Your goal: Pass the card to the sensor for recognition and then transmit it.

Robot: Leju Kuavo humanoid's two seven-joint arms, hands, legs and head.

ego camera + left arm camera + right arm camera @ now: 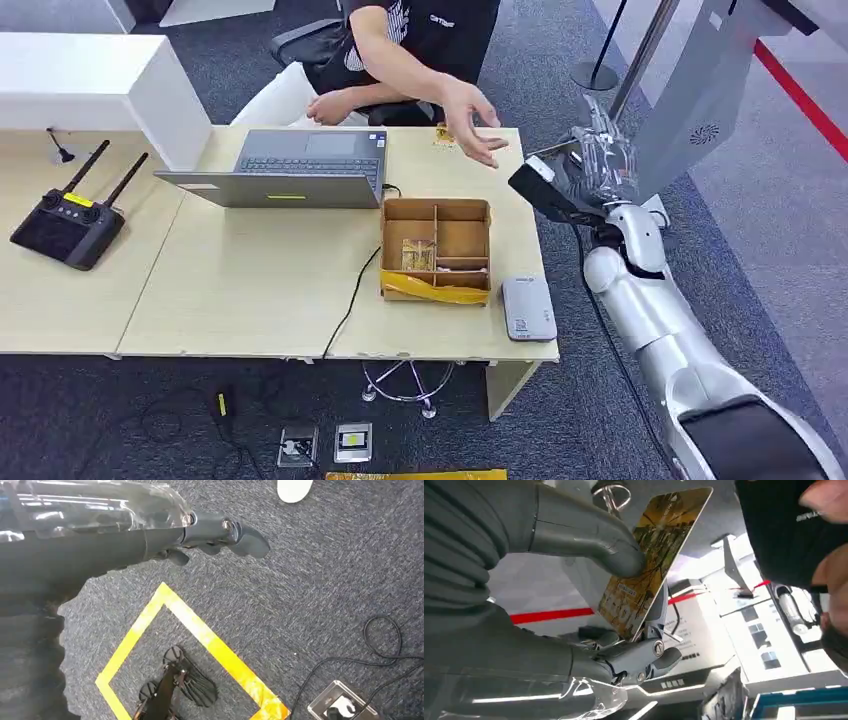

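**Card held up beside the tabletop's right edge**

Grey carpet (560, 60) surrounds a pale wooden tabletop (250, 290), and a person (420, 40) sits behind its far edge with one hand (470, 120) stretched out over the far right corner. On the tabletop, an open laptop (290, 170) sits near the far edge, a divided cardboard box (437, 250) lies toward the right edge, and a flat grey sensor (528, 308) rests at the near right corner, just beside the box. A black remote controller (68, 225) with two antennas lies on the adjoining table (60, 300) to the left.

The right robot hand (600, 160) is raised off the right edge of the tabletop, level with the far right corner and near the person's outstretched hand. In the right wrist view it grasps the card (651, 560), a yellow-brown patterned card, with the thick grey thumb pressed on its face and darker fingers (656, 610) behind it; the card is tilted and sticks out beyond the thumb. From the head view the card itself is hard to make out.

The left robot hand (220, 537) hangs above the carpet, over a square of yellow tape (200, 635) on the floor; its fingers look curled in with nothing between them, though the angle is poor.
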